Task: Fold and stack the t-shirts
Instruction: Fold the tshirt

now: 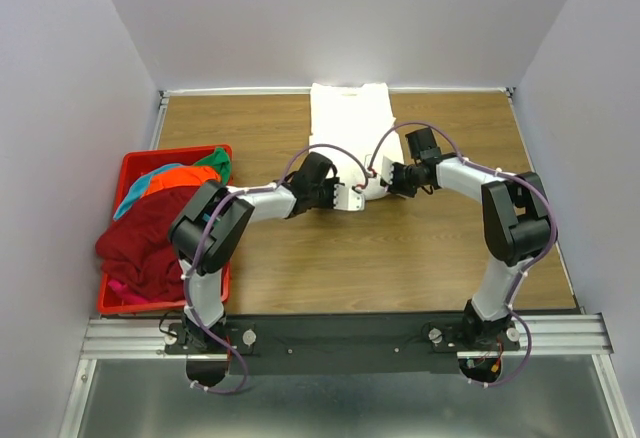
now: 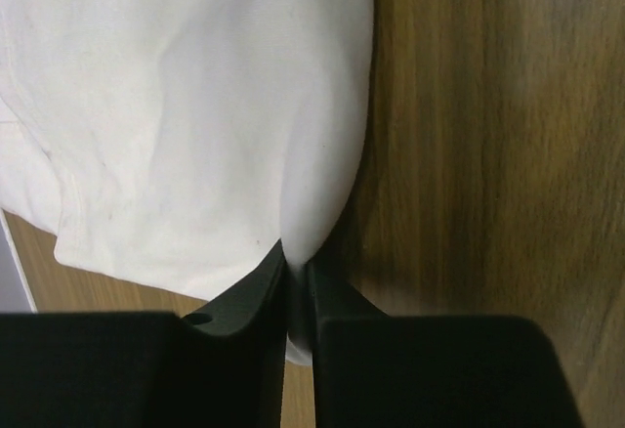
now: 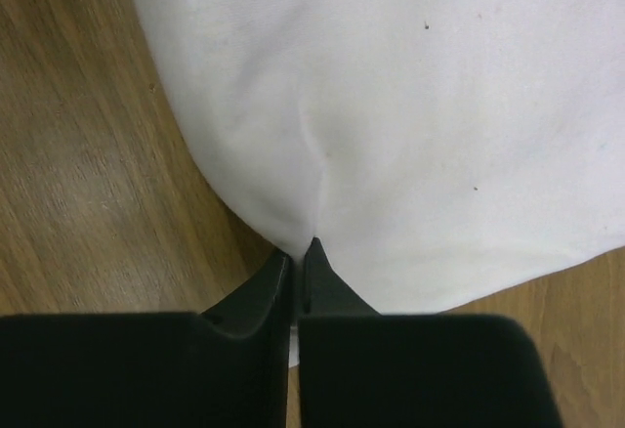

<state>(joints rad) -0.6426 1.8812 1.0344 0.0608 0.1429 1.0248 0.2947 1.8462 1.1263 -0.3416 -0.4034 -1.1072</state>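
Left claw [image 2: 298,270] nipped tight on a fold of the white t-shirt [image 2: 186,106], right claw [image 3: 298,252] pinching the same near hem just beside it, shirt spread on the wooden bench [image 1: 440,248] toward the back wall, coloured t-shirts [image 1: 145,243] heaped in red basket [image 1: 133,166] at left

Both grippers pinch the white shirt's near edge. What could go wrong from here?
The left gripper and right gripper each pinch only a thin fold of the plain white cotton t-shirt; it may slip on lifting. The dark red shirt overhanging the red plastic basket could snag the left arm.
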